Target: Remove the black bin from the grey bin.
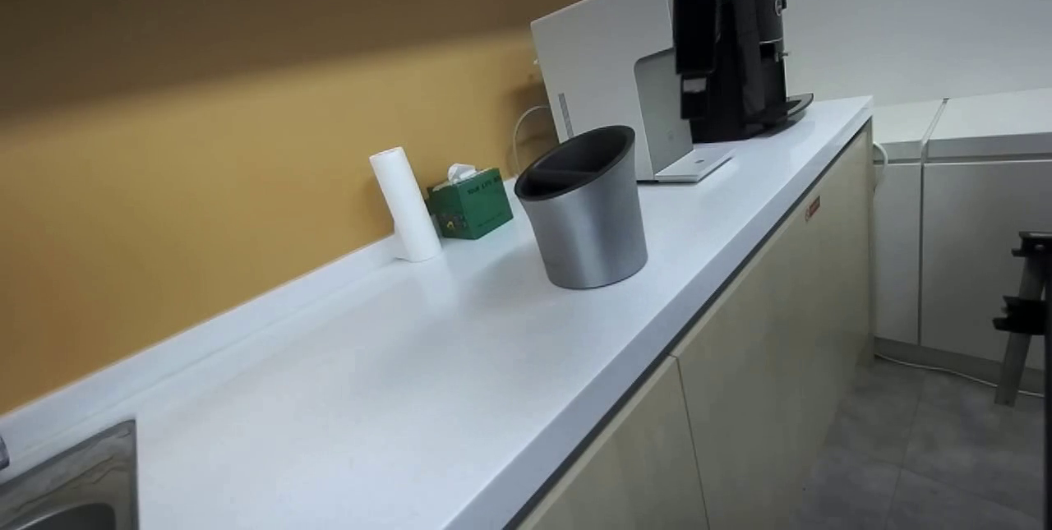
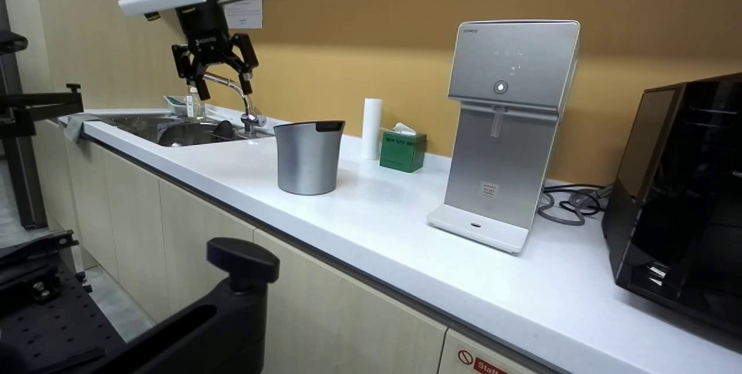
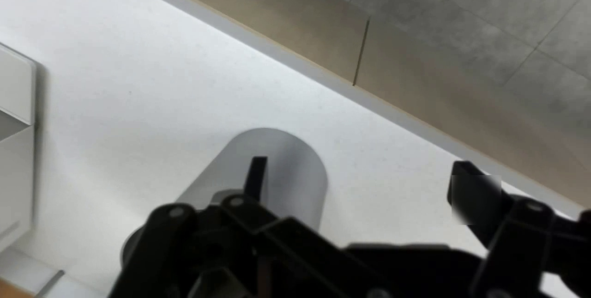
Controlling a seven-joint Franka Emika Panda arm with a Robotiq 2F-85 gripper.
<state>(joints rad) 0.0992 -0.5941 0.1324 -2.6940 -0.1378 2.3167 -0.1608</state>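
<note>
The grey bin stands upright on the white surface, right of centre in an exterior view. The black bin is seated inside it; only its dark rim and interior are visible. In an exterior view, the tool is located at the upper left of the frame, above the surface and apart from both bins. Its fingers are spread wide: released, no load held. The green tissue box and white roll stand right of the grey bin in that frame.
</note>
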